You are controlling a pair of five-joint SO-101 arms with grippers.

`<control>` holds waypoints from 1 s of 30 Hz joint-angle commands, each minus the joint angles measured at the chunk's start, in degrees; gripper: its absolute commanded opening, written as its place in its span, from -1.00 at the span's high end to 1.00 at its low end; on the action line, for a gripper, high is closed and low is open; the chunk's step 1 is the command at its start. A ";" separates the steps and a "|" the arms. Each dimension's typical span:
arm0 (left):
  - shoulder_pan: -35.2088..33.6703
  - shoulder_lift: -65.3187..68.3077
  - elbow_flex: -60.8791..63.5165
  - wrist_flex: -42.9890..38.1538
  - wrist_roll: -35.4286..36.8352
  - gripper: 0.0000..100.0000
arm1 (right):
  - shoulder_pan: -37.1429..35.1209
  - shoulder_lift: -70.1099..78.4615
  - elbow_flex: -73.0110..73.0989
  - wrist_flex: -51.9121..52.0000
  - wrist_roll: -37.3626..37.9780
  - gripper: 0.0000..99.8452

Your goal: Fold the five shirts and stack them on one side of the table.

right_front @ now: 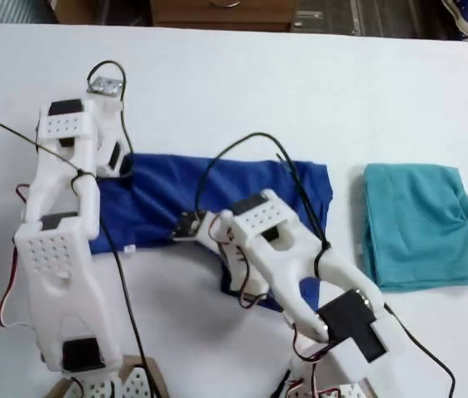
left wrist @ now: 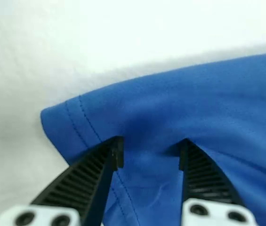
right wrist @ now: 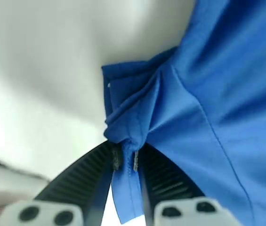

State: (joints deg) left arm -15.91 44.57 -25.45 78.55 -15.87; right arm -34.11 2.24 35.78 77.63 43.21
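Well, your blue shirt (right_front: 159,199) lies spread on the counter (right_front: 258,83) and looks light, limp, prone to bunching; the right pincer (right wrist: 125,160) is clenched on a gathered fold, the left pincer (left wrist: 149,153) gapes over its stitched edge; take hemmed edges, where cloth should slip least

High camera looks steeply down over the tabletop (right_front: 217,75) and both arms. Left wrist camera stares along the left end effector (left wrist: 149,153), tight on the blue shirt (left wrist: 194,108) at its 9 o'clock edge as seen from above. Right wrist camera, past the right end effector (right wrist: 125,160), is tight on its 6 o'clock edge. All three share that shirt.
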 commanded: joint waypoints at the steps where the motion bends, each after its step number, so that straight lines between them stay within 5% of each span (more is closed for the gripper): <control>1: 0.44 0.44 -1.01 -2.11 0.00 0.58 | 1.89 0.13 -9.23 6.99 3.34 0.96; 12: 0.44 0.44 -1.01 -2.11 0.00 0.58 | 17.36 0.75 -24.79 8.40 14.59 0.96; 30: 0.44 0.44 -0.92 -2.02 0.00 0.58 | 16.04 10.42 -31.74 -3.91 15.91 0.96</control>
State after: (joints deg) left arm -15.91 44.57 -25.45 78.55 -15.87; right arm -17.05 10.77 7.38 74.46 58.77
